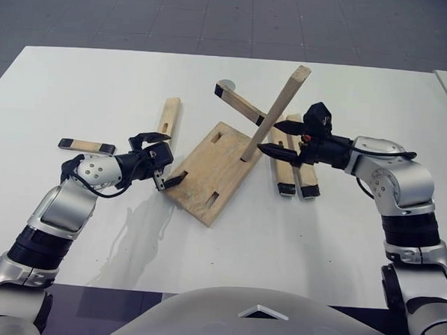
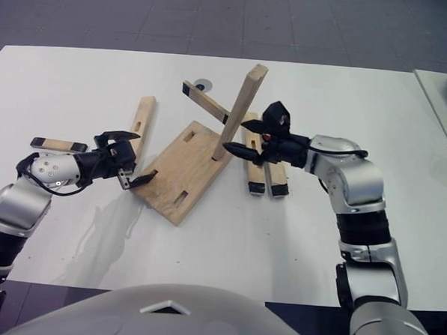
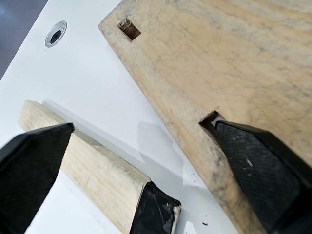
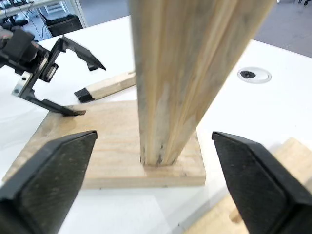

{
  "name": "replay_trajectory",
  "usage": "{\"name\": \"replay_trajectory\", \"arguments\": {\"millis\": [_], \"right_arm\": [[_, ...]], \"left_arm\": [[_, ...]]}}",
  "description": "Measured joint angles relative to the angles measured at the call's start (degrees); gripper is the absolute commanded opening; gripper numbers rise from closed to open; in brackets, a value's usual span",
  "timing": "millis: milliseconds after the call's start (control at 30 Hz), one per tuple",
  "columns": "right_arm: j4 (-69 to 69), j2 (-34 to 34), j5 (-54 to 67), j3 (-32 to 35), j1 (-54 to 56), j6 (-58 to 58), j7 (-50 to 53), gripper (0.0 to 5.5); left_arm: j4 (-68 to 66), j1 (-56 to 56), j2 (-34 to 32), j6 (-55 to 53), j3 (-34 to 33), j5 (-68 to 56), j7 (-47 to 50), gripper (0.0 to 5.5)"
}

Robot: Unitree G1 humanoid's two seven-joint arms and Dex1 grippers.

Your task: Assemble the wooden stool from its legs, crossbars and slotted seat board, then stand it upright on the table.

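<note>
The slotted seat board [image 1: 208, 170] lies on the white table. One wooden leg [image 1: 275, 110] stands in a slot at its far right edge, leaning away to the right. My right gripper [image 1: 270, 138] is open, one finger on each side of this leg [image 4: 185, 73] without touching it. At the board's left corner my left gripper [image 1: 164, 159] is open. One of its fingers [image 3: 258, 161] rests at a slot in the board [image 3: 234, 63]. The other hangs over a loose leg [image 3: 92, 165] with a black tip.
A loose leg [image 1: 168, 118] lies left of the board and a short black-ended crossbar [image 1: 86, 145] at far left. Another black-ended crossbar [image 1: 238, 102] lies behind the board, near a round cable hole [image 1: 226, 85]. Two more pieces [image 1: 296, 175] lie under my right gripper.
</note>
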State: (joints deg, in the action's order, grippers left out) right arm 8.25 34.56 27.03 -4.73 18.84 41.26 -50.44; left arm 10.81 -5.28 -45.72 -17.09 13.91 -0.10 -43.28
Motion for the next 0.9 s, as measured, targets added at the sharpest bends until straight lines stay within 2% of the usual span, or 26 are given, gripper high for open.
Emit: {"name": "replay_trajectory", "arguments": {"millis": [100, 200, 300, 500, 667, 767, 900], "right_arm": [[2.1, 3.7, -1.1, 2.3, -1.8, 0.6, 1.2, 5.38], [1.5, 5.1, -2.9, 5.5, -0.9, 0.6, 4.6, 5.38], [0.5, 4.3, -2.7, 9.0, 4.8, 0.8, 8.6, 5.38], [-1.0, -4.1, 0.3, 15.0, 20.1, -1.9, 18.5, 5.38], [0.4, -12.8, 10.9, 22.5, 33.2, -1.9, 28.3, 5.38], [2.3, -14.6, 15.9, 24.4, 35.5, 0.8, 32.1, 5.38], [6.6, -14.6, 19.9, 23.0, 33.6, 6.2, 33.9, 5.38]], "left_arm": [[-0.2, 0.0, 0.1, 0.0, 0.0, 0.0, 0.3, 5.4], [-0.2, 0.1, 0.1, -0.3, -0.1, 0.0, 0.6, 5.4], [-0.3, 0.1, 0.1, -0.6, -0.1, 0.1, 0.9, 5.4], [-0.8, -0.6, 0.2, -0.7, 0.1, 0.1, 1.0, 5.4], [-1.2, -1.7, 0.5, -0.6, 0.6, 0.4, 0.8, 5.4], [-1.2, -1.8, 0.5, -0.6, 0.6, 0.4, 0.7, 5.4], [-1.1, -1.7, 0.5, -0.6, 0.6, 0.4, 0.7, 5.4]]}}
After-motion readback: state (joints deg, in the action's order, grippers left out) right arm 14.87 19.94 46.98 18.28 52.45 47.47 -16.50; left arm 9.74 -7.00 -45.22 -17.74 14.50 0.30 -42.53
